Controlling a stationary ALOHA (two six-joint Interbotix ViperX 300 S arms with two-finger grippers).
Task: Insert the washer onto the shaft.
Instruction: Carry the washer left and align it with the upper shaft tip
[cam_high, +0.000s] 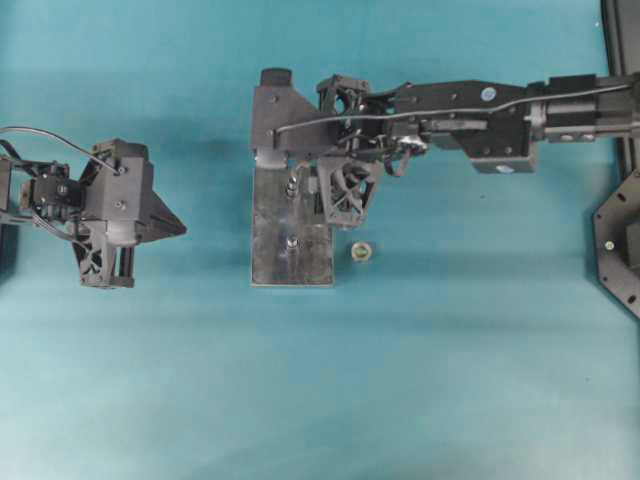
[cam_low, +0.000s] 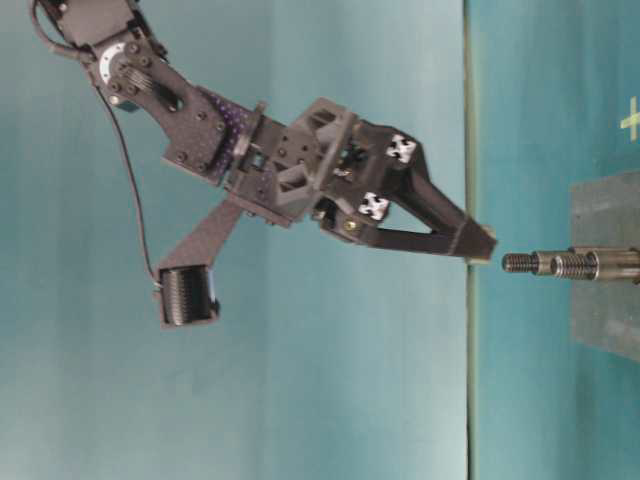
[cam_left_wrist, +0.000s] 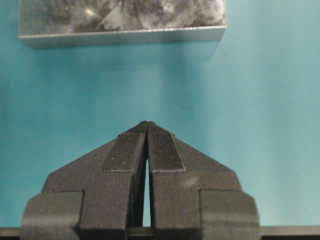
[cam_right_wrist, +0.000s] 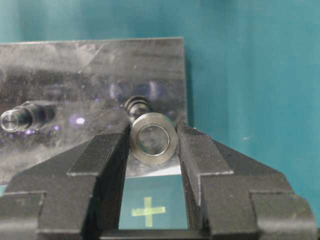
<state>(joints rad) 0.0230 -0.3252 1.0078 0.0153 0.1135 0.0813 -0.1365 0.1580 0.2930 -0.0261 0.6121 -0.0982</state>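
Note:
In the right wrist view my right gripper (cam_right_wrist: 153, 133) is shut on the steel washer (cam_right_wrist: 154, 151), holding it by its rim, face towards the camera. Just behind the washer a threaded shaft (cam_right_wrist: 136, 105) stands on the metal plate (cam_right_wrist: 90, 65). A second shaft (cam_right_wrist: 20, 119) stands further left. In the overhead view the right gripper (cam_high: 338, 203) hangs over the plate (cam_high: 290, 260), beside the far shaft (cam_high: 291, 185). In the table-level view its tip (cam_low: 482, 244) is a short gap from the shaft ends (cam_low: 545, 264). My left gripper (cam_high: 176, 228) is shut and empty, left of the plate.
A small ring-shaped part (cam_high: 361, 251) lies on the teal table just right of the plate. A yellow tape cross (cam_right_wrist: 148, 211) marks the table below the right gripper. The left wrist view shows the plate's edge (cam_left_wrist: 122, 34) ahead of the shut left gripper (cam_left_wrist: 146, 131).

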